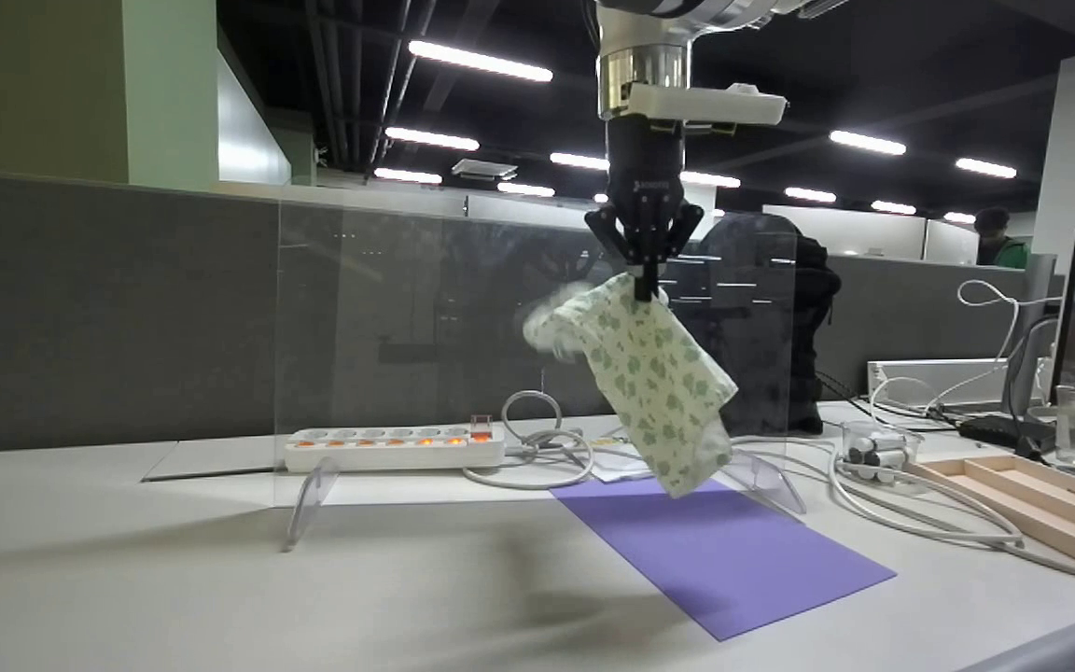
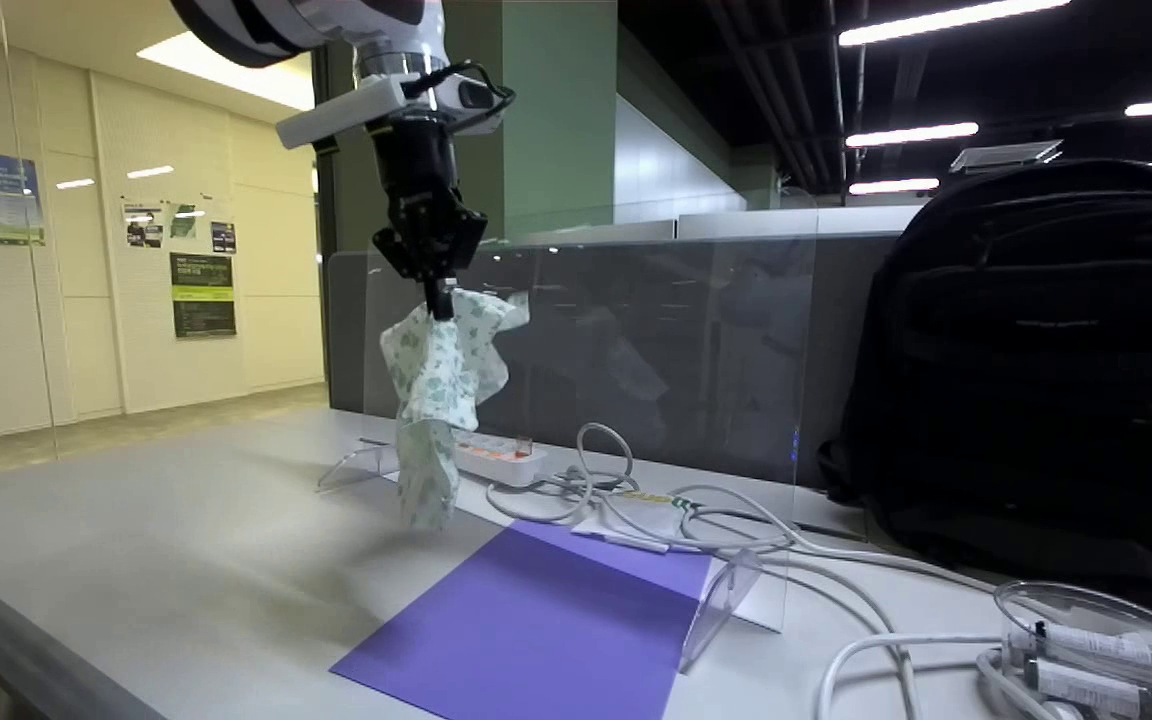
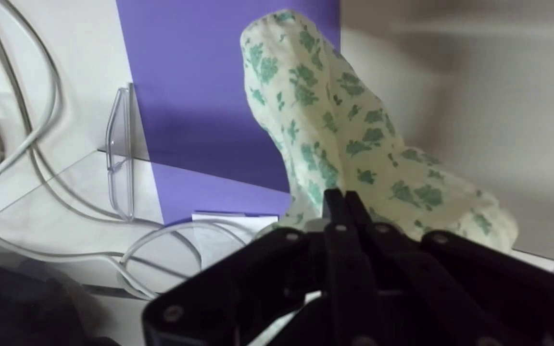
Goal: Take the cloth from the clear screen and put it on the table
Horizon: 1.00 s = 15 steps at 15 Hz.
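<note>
My gripper [image 1: 647, 287] points down in an exterior view, right of centre, in the upper half of the frame. My fingers [image 3: 333, 206] are squeezed together on the cloth [image 1: 657, 392], pinching it near its top.

Appearance: cream-white, green leafy print. It hangs in the air below me, long end slanting to the lower right, short left end blurred. In an exterior view the cloth [image 2: 428, 390] drops in loose folds left of centre, above the table [image 2: 236, 520].

The clear screen [image 1: 435, 327]: upright across the middle of the frame. In both exterior views I have the cloth on the camera's side of it (whether a corner brushes it, I cannot tell).

Wrist view: my fingertips sit right of centre; the cloth fans from top centre to lower right, hiding part of the purple sheet [image 3: 200, 86], which lies flat on the table.

Around: white power strip [image 1: 388, 455] left of centre, behind the screen; black backpack [image 2: 1046, 370] at far right; pale wooden tray [image 1: 1060, 539] at lower right.
</note>
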Available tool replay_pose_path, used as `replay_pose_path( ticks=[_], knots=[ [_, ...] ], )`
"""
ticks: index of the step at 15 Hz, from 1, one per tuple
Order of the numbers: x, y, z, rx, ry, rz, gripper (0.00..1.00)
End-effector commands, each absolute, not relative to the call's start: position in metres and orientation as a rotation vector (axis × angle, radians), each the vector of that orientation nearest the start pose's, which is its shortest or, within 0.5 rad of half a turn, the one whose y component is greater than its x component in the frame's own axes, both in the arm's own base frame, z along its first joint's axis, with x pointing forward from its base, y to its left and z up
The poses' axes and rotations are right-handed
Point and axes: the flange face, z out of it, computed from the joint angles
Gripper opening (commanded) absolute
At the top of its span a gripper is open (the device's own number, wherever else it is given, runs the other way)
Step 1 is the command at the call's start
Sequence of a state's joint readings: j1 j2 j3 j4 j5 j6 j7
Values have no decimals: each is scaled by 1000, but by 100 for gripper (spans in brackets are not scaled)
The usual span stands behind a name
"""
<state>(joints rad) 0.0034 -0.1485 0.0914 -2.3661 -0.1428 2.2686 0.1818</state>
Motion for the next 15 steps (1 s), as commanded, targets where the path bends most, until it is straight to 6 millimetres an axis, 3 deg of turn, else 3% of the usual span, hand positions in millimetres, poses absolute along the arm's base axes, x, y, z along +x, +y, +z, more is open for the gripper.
replay_pose_path(
  ticks=[1, 2, 12, 15],
  knots=[
    [473, 44, 382, -3244, 66, -48, 16],
    [472, 44, 378, -3231, 80, -33, 27],
    [469, 40, 370, -3194, 136, -18, 95],
    [469, 36, 372, -3213, 133, -44, 100]
  ],
)
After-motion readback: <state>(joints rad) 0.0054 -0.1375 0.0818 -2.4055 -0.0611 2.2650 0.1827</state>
